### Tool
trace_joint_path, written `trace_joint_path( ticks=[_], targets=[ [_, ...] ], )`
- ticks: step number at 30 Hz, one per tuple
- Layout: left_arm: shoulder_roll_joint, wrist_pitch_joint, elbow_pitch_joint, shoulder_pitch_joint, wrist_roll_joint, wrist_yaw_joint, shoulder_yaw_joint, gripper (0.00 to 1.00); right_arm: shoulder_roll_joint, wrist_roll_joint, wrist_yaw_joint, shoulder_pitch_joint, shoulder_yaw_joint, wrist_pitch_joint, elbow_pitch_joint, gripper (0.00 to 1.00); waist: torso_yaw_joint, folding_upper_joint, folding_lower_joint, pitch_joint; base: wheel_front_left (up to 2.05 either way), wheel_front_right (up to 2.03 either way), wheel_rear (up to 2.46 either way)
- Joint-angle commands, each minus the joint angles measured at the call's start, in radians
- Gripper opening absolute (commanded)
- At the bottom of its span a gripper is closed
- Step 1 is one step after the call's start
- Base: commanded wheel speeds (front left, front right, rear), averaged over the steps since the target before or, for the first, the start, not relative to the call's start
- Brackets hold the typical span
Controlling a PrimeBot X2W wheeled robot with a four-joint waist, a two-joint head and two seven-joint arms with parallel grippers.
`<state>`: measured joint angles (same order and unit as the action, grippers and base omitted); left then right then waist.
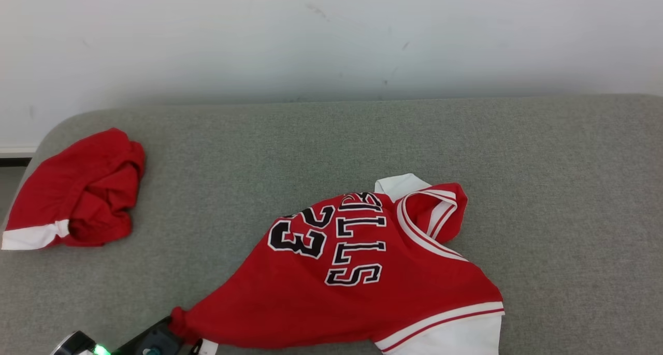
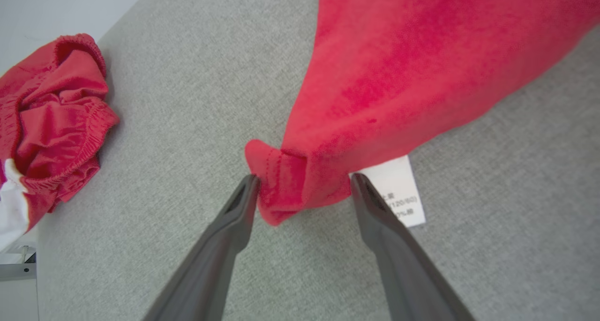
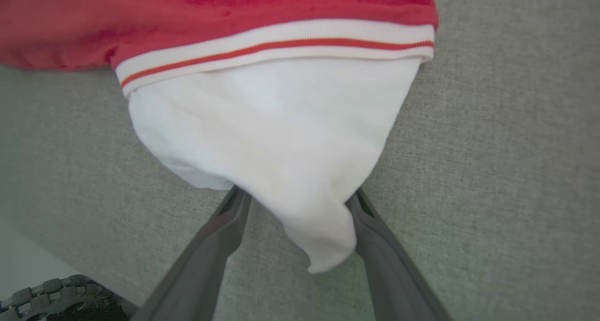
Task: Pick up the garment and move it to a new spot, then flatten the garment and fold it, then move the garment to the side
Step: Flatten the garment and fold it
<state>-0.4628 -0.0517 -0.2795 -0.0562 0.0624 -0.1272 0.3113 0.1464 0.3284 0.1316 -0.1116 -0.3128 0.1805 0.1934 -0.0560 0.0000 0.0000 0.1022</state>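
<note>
Garment point(image 1: 362, 272), where?
— Spread loosely on the grey tabletop point(image 1: 311, 147), toward the near edge and right of the middle. Red jersey with white trim, black number and letters facing up, white sleeve at the near right corner.

Left end effector point(image 2: 304, 180)?
— Fingers wide apart, not clamped. Bunched red corner of the garment between the tips, touching both. White care label point(image 2: 398, 194) lying flat just beside the right-hand finger in the wrist view.

Right end effector point(image 3: 297, 194)?
— Also wide apart. Pointed tip of the white sleeve lying between the fingers, brushing both.

Anything else up there?
— Second red bundle of clothing point(image 1: 77, 189), crumpled, with a white patch at its near edge. Sitting by the far left corner, well apart from the garment. Pale wall point(image 1: 331, 33) behind.
</note>
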Motion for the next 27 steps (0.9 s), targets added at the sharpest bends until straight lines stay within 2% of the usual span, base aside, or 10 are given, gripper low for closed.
trace_joint_path(
  ticks=[1, 7, 9, 10, 11, 12, 16, 17, 19, 27],
  targets=[
    [-0.01, -0.004, -0.006, -0.017, 0.001, -0.001, 0.007, 1.0, 0.003, 0.011, -0.002, 0.01, -0.005, 0.007, 0.01, 1.0, -0.001, 0.0, 0.0, 0.005, 0.0, 0.0, 0.0],
    [-0.012, -0.01, -0.026, -0.048, -0.014, -0.002, 0.03, 0.98, -0.003, 0.024, -0.002, 0.025, -0.033, 0.023, 0.022, 1.0, -0.004, 0.0, 0.0, 0.021, 0.0, 0.0, 0.0],
    [-0.009, -0.012, -0.036, -0.057, -0.023, -0.001, 0.034, 0.46, -0.005, 0.032, -0.001, 0.033, -0.044, 0.027, 0.029, 1.0, -0.005, 0.0, 0.0, 0.025, 0.0, 0.0, 0.0],
    [-0.007, -0.015, -0.042, -0.061, -0.027, -0.001, 0.036, 0.33, -0.008, 0.038, 0.0, 0.04, -0.048, 0.026, 0.032, 0.89, -0.005, 0.0, 0.0, 0.027, 0.0, 0.0, 0.0],
    [-0.005, -0.018, -0.047, -0.064, -0.032, -0.001, 0.039, 0.09, -0.01, 0.048, 0.0, 0.049, -0.055, 0.021, 0.033, 0.36, -0.006, 0.0, 0.0, 0.028, 0.0, 0.0, 0.0],
    [-0.004, -0.017, -0.051, -0.067, -0.036, -0.001, 0.041, 0.0, -0.017, 0.065, 0.001, 0.056, -0.057, 0.01, 0.033, 0.0, -0.007, 0.0, 0.0, 0.03, 0.0, 0.0, 0.0],
    [0.004, -0.015, -0.063, -0.068, -0.054, -0.001, 0.044, 0.0, -0.027, 0.14, 0.001, 0.072, -0.045, -0.02, 0.014, 0.0, -0.005, 0.0, 0.0, 0.029, 0.0, 0.0, 0.0],
    [0.005, -0.01, -0.064, -0.069, -0.058, 0.001, 0.041, 0.0, -0.034, 0.223, 0.001, 0.086, -0.023, -0.039, -0.021, 0.0, -0.003, 0.0, 0.0, 0.022, 0.0, 0.0, 0.0],
    [0.005, -0.01, -0.061, -0.068, -0.067, 0.001, 0.038, 0.0, -0.038, 0.275, 0.0, 0.092, -0.007, -0.049, -0.048, 0.0, -0.002, 0.0, 0.0, 0.019, 0.0, 0.0, 0.0],
    [-0.001, -0.061, 0.08, -0.04, -0.182, 0.005, -0.017, 0.0, 0.006, 0.6, 0.0, 0.127, 0.165, -0.011, -0.389, 0.0, -0.001, 0.0, 0.0, -0.037, 0.0, 0.0, 0.0]
  ],
)
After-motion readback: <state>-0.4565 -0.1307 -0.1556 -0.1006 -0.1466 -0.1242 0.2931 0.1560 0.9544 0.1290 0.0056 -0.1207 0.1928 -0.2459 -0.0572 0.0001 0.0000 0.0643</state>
